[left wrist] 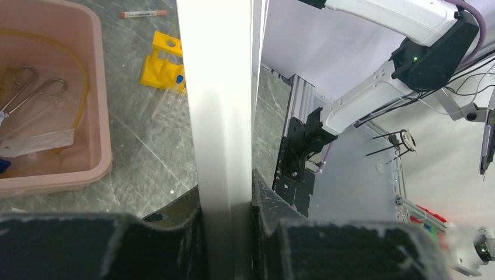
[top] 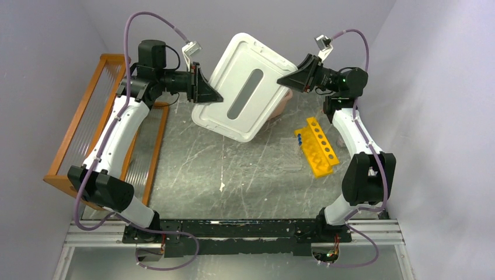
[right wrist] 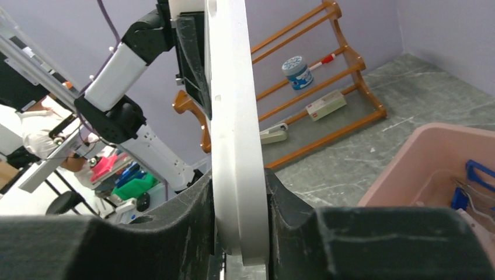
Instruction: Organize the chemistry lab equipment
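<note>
Holding a white lid (top: 248, 87) in the air between them, both arms are busy with what looks like the covering step. The left fingers (top: 205, 88) are clenched on the lid's left edge and the right fingers (top: 293, 76) on its right edge, and each wrist view shows the thin plastic pinched between two black pads. The lid hangs tilted in the upper middle of the top view, above the bench (top: 222, 169). It hides most of a pink tub (left wrist: 104, 116), of which only a corner peeks out at the lid's lower right. In the left wrist view the tub holds scissors and forceps (left wrist: 23, 87), a loop of tan tube (left wrist: 87, 87) and a white packet (left wrist: 41, 143). The right wrist view shows blue glasses (right wrist: 476, 175) in it. A yellow rack (top: 320, 147) with blue-capped tubes (top: 299, 139) stands outside the tub, at the right of the top view. The next move probably calls for the left gripper to let go of the lid while it is still in the air, with the right gripper alone keeping hold of it.
</note>
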